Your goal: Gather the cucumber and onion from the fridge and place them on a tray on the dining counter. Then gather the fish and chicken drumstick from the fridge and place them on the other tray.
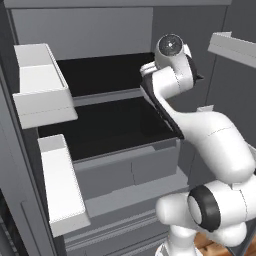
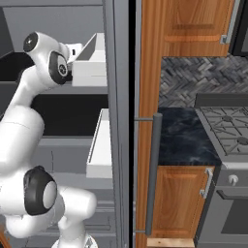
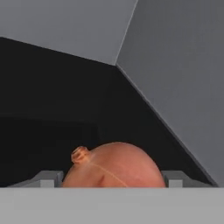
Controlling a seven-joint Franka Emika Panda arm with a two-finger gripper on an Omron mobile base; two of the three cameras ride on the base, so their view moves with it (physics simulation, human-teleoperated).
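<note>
Fridge (image 1: 125, 170) stands open in front of the base; grey walls and grey lower drawer fronts, black shelves stacked inside. Left base view: two white door bins (image 1: 42, 85) hang on the open left door, one above the other, and a further white bin shows at the upper right edge. Right base view: the right door is seen edge-on with its long grey vertical bar handle (image 2: 154, 174), and two white bins on its inner face. To the right of the fridge in that view: wooden cupboard doors (image 2: 186, 26) above, a dark marbled wall bench (image 2: 184, 138) below them, a patterned grey backsplash behind it, and a stove top (image 2: 227, 128) at the far right with an oven front beneath. White arm (image 1: 210, 140) rises from the base, bends at a dark elbow joint and reaches forward into the fridge at the level of the upper black shelves; the wrist end sits by the right inner wall. Hand view: the camera looks into a dark shelf corner where the grey back wall meets the grey side wall. Onion (image 3: 114, 166), reddish-orange and round with a small stub at its upper left, lies on the black shelf, very close to the camera and low in the frame. Fingers (image 3: 49, 178) are spread wide, one grey tip on each side of the onion; whether they touch it cannot be told.
</note>
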